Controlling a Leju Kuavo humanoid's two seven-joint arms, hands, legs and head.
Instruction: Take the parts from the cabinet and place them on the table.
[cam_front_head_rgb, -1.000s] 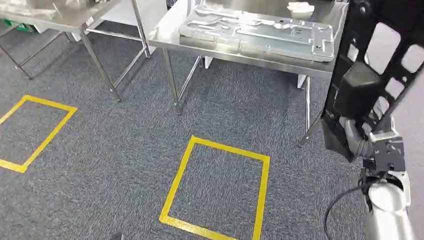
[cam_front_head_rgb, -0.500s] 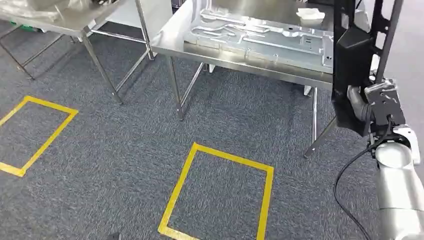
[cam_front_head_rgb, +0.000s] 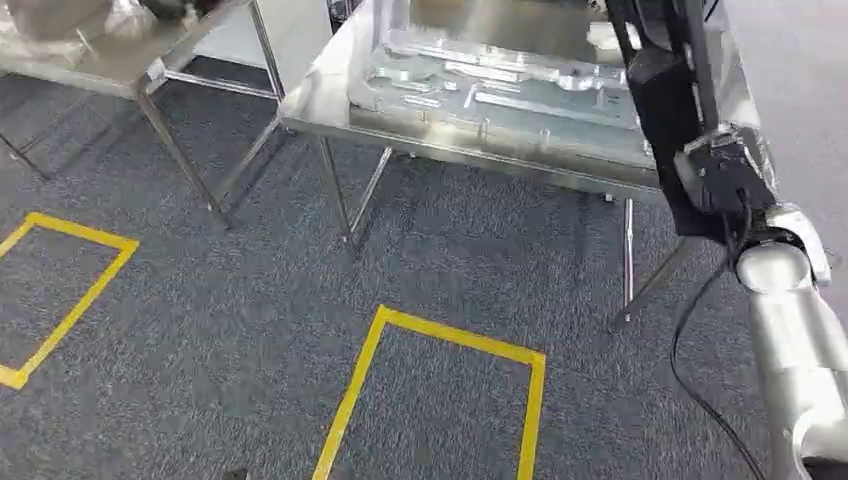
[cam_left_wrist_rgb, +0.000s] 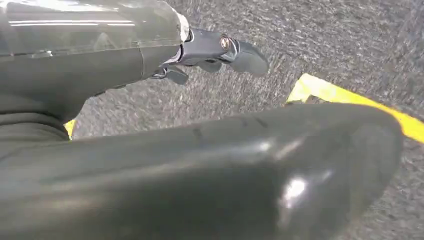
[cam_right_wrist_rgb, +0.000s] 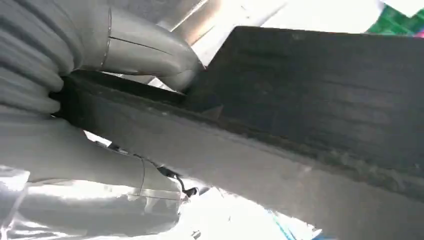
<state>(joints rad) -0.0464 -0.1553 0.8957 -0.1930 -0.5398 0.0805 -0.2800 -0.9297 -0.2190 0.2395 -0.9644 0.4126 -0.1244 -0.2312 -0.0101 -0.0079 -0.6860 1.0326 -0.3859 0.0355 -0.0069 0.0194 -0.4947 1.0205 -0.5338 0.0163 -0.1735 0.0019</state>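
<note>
right hand (cam_front_head_rgb: 722, 170) grips black part (cam_front_head_rgb: 665, 95) over worktop (cam_front_head_rgb: 330, 85) edge | left hand (cam_left_wrist_rgb: 220, 50) fingers apart, holding nothing, above carpet

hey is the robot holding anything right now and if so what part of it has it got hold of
Yes. The right hand grips a black flat frame-like part by its lower end, thumb pressed on one face. The left hand holds nothing.
</note>
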